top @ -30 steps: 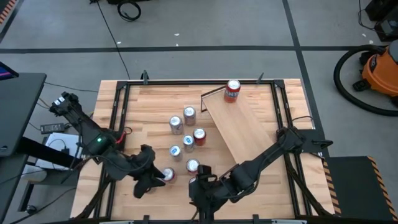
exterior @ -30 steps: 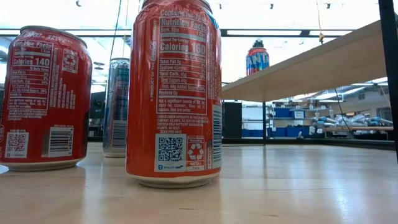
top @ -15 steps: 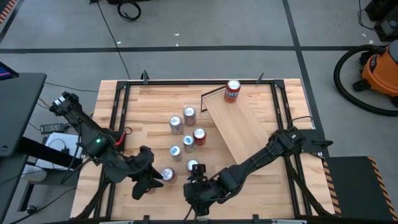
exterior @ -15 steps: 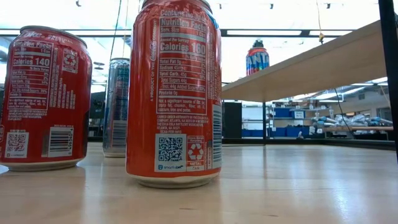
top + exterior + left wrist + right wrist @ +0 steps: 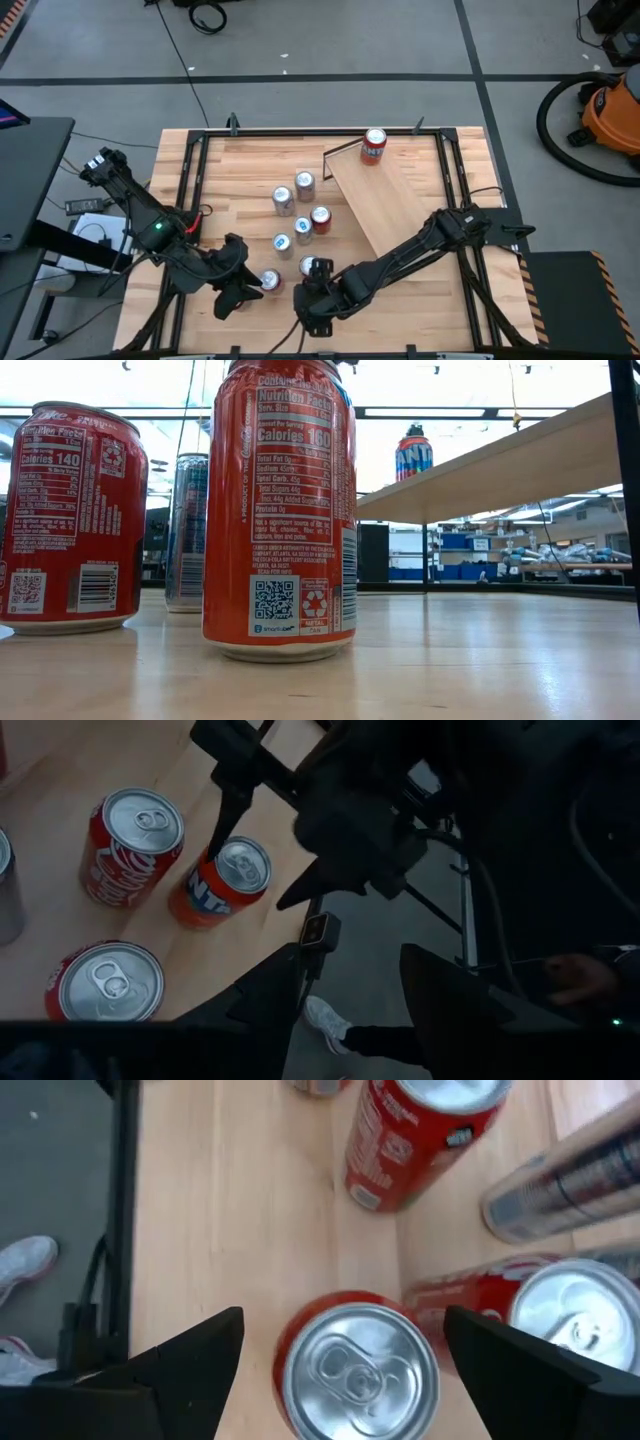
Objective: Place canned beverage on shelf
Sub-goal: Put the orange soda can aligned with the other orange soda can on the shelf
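The shelf [image 5: 385,205] is a sloped light wood board at the table's right; one can [image 5: 374,146] stands at its far end. Several cans stand on the tabletop. My right gripper [image 5: 343,1320] is open above an orange can [image 5: 355,1365] near the table's front edge, one finger on each side of its top, touching nothing. This can also shows in the left wrist view [image 5: 225,880]. My left gripper [image 5: 350,960] is open and empty at the front edge, beside a red can [image 5: 270,281].
Other cans stand close behind the orange one: a red can [image 5: 420,1130], a dark slim can [image 5: 565,1180] and a red can [image 5: 555,1310]. A black metal frame [image 5: 190,190] runs around the tabletop. A person's shoe [image 5: 325,1020] shows on the floor past the front edge.
My right gripper has come down and now stands over the orange can. The cans have stayed where they were.
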